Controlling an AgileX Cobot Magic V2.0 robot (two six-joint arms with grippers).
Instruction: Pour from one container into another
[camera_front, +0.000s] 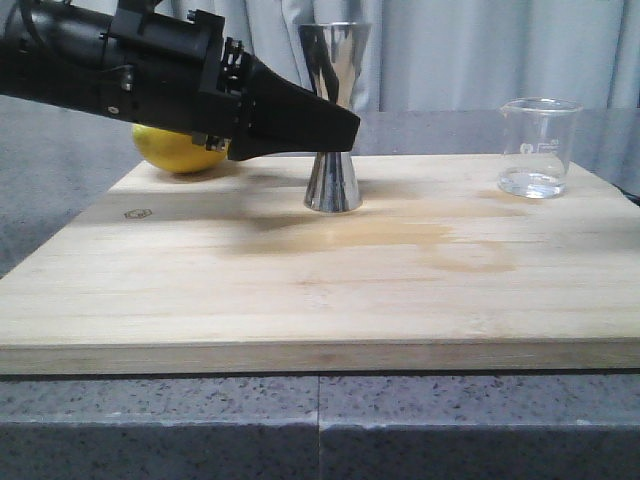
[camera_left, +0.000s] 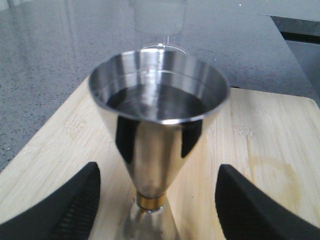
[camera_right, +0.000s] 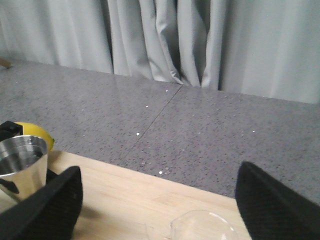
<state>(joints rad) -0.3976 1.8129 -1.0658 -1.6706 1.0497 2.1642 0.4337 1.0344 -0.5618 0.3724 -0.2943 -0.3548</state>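
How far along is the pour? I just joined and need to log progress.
The pour itself looks done: the jigger holds liquid, and the beaker stands upright on the board with only a little left. In hand: the left pincer is open around the jigger's waist, not touching it. The right pincer is open above the beaker. Left: probably just withdrawing the arms.

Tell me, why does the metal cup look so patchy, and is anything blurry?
Left wrist view: the jigger mirrors the dark fingers as black patches, and its base is blurred. Front view: the left gripper throws a soft shadow on the board. Right wrist view: the beaker rim is faint.
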